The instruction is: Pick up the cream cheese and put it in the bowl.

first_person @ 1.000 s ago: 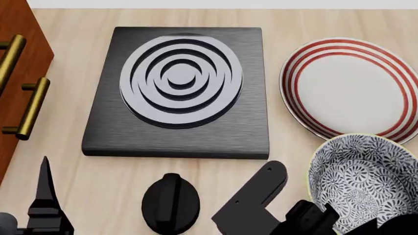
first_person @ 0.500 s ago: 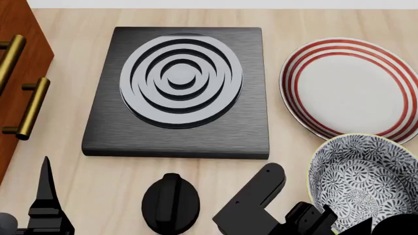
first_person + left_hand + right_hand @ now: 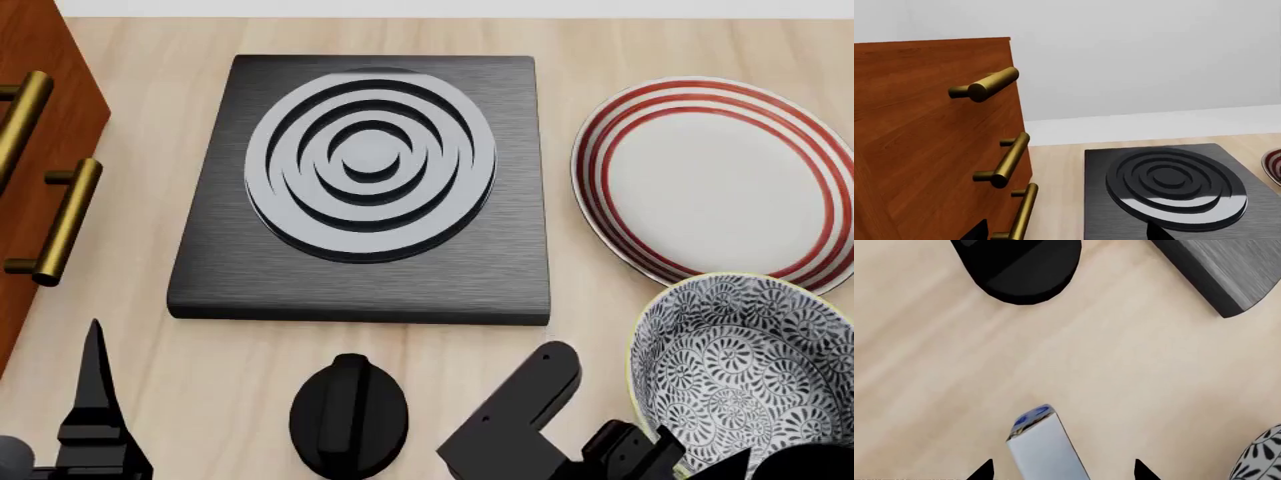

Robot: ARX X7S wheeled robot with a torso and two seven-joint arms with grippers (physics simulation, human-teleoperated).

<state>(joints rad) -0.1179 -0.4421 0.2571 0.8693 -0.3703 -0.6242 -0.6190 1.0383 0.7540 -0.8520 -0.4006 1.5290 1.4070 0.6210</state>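
Right arm lower; cream cheese [image 3: 1044, 447] cropped.

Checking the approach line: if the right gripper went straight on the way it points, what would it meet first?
Most likely the cream cheese, lying between the right gripper's fingertips on the wooden counter; depth unclear.

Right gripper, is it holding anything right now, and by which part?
Nothing is held. The cream cheese lies on the counter between the open right gripper's tips, which stand apart from its sides.
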